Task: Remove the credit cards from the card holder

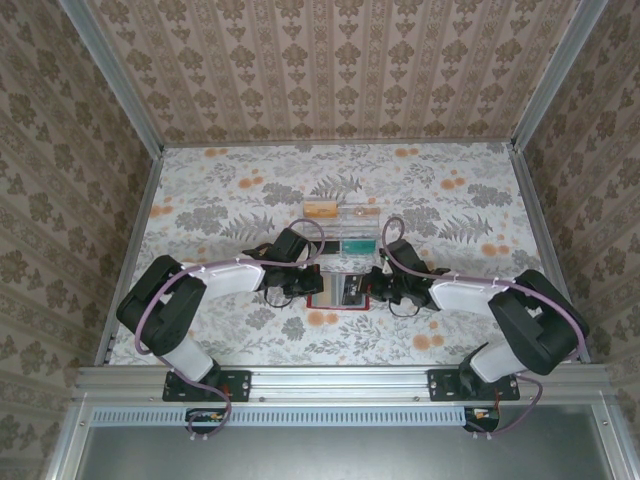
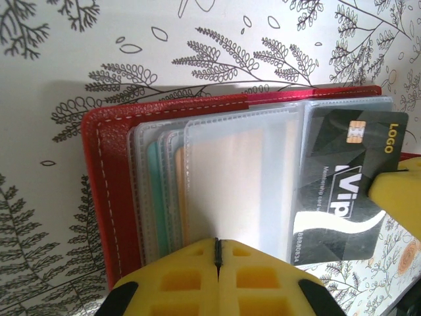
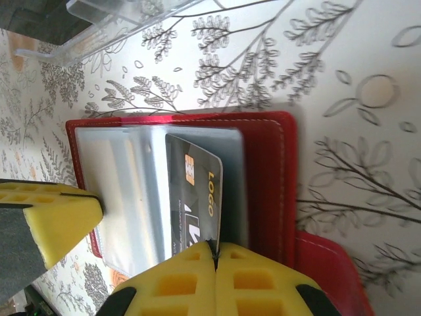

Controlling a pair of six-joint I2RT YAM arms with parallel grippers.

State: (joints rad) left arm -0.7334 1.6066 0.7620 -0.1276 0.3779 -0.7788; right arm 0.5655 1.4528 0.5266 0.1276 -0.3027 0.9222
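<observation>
The table is the biggest thing, with a flowery cloth on it and walls on three sides. There is lots of bare cloth to the left, to the right and at the far end. The two arms reach in from the near edge and meet in the middle, so it is crowded there. A clear tray sits just past the holder, close to it but not touching. The red holder lies open and flat on the cloth between the two arms. Its stitched red edge shows all round, and a stack of clear sleeves lies inside that edge. A black card with a gold chip sticks partly out of one sleeve. It is tilted a little. One side of the card is under the cloudy plastic, and the other side pokes out past the sleeve's edge. The left gripper has its yellow fingers pressed together on the left part of the sleeves. The right gripper has its yellow fingers squeezed together on the edge of the black card. The two grippers are near each other, one on each side of the sleeves.
</observation>
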